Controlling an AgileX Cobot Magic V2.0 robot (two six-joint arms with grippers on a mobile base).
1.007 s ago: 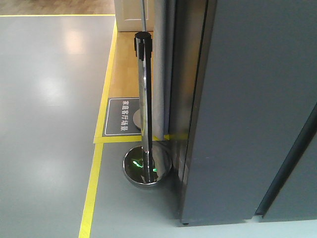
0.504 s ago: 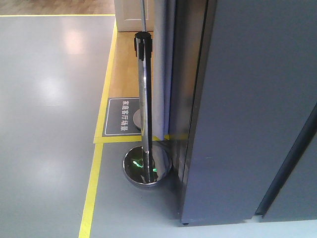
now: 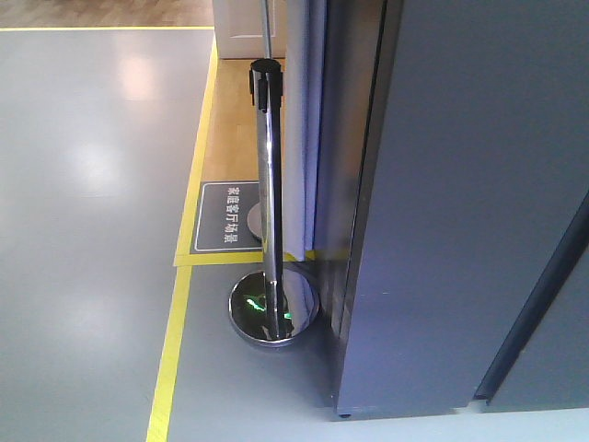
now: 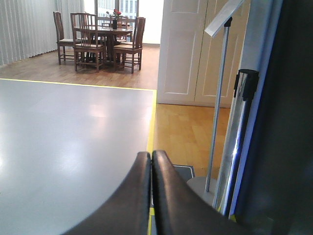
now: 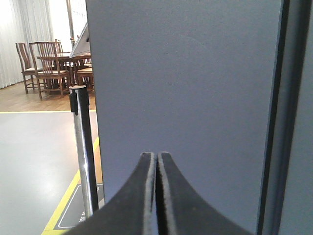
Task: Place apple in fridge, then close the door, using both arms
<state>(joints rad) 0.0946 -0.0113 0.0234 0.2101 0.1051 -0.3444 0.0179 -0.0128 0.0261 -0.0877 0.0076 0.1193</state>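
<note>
The fridge (image 3: pixel 460 184) fills the right of the front view as a tall dark grey face. A dark seam (image 3: pixel 543 295) runs down it, and none of its inside shows. The apple is out of view in every frame. In the right wrist view the door (image 5: pixel 186 73) is a flat grey panel straight ahead of my right gripper (image 5: pixel 157 155), which is shut and empty, a short way off. My left gripper (image 4: pixel 150 156) is shut on nothing and points over the grey floor, with the fridge's dark edge (image 4: pixel 288 122) to its right.
A chrome barrier post (image 3: pixel 267 184) on a round base (image 3: pixel 273 311) stands close to the fridge's left side. Yellow floor tape (image 3: pixel 170 350) borders a wooden strip with a dark floor sign (image 3: pixel 228 216). A dining table with chairs (image 4: pixel 100 36) stands far back.
The pale strip between the post and the fridge looks lighter and more bluish now. Nothing else has visibly moved.
</note>
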